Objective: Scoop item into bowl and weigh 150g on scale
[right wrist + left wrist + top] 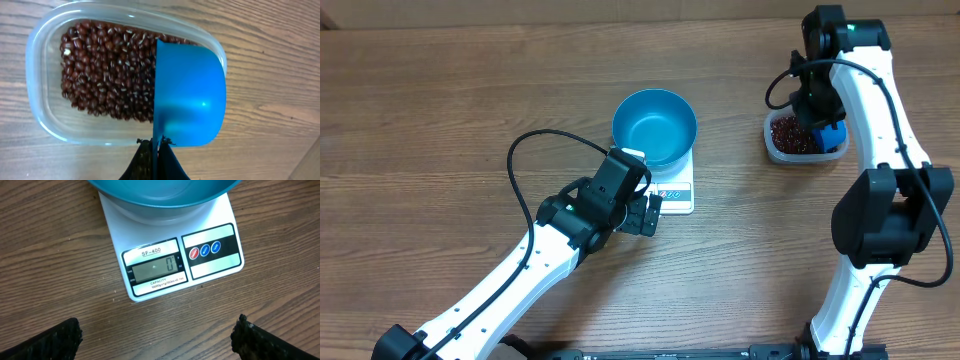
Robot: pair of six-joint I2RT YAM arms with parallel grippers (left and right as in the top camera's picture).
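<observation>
Wooden table: blue bowl sits on white scale, display reads 0. Left gripper hovers just beside scale's display edge, jaws spread wide, holding nothing. Right gripper clamped tight on blue scoop, over right end of clear tub. Beans lie loose in tub, well apart from bowl.

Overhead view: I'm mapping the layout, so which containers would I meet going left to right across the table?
The blue bowl → the clear tub holding the beans.
</observation>
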